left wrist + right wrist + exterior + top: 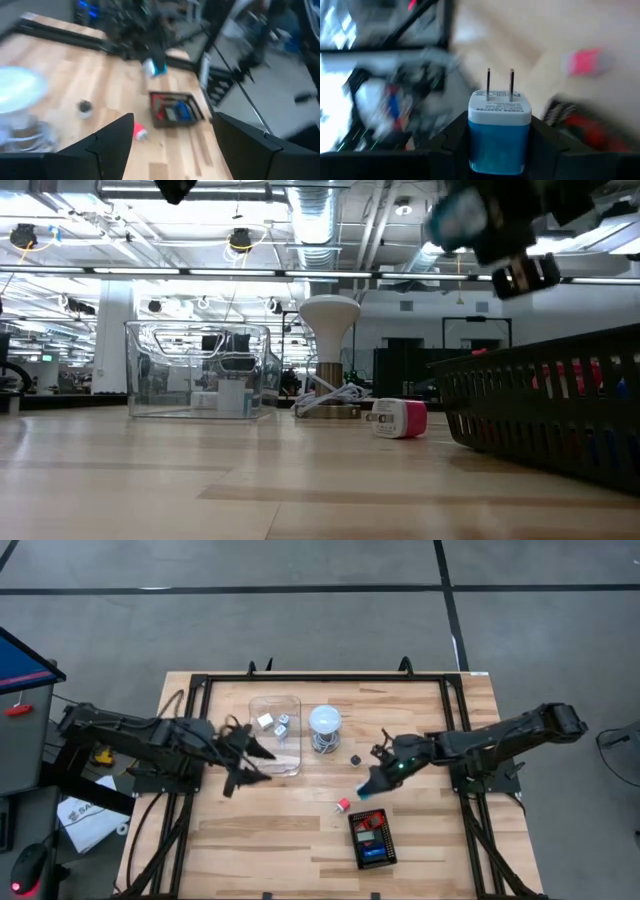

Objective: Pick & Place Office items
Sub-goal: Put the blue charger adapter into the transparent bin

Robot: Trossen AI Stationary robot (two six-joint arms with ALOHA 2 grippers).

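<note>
The right hand (499,145) is clamped on a blue charger block (499,132), its prongs pointing outward.

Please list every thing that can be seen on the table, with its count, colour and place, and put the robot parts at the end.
Blue charger block: one, blue and white with two prongs, held in the right gripper above the table.
Red charger block: one, red and white, lying on the wood near the tray.
Black tray: one, at the near middle, holding red and blue pieces.
Clear plastic box: one, at the left of centre, with three white blocks inside.
White lamp-like object: one, beside the box.
Small dark object: one, near the centre.
Left gripper: open, by the clear box.
Right gripper: shut on the blue block.
</note>
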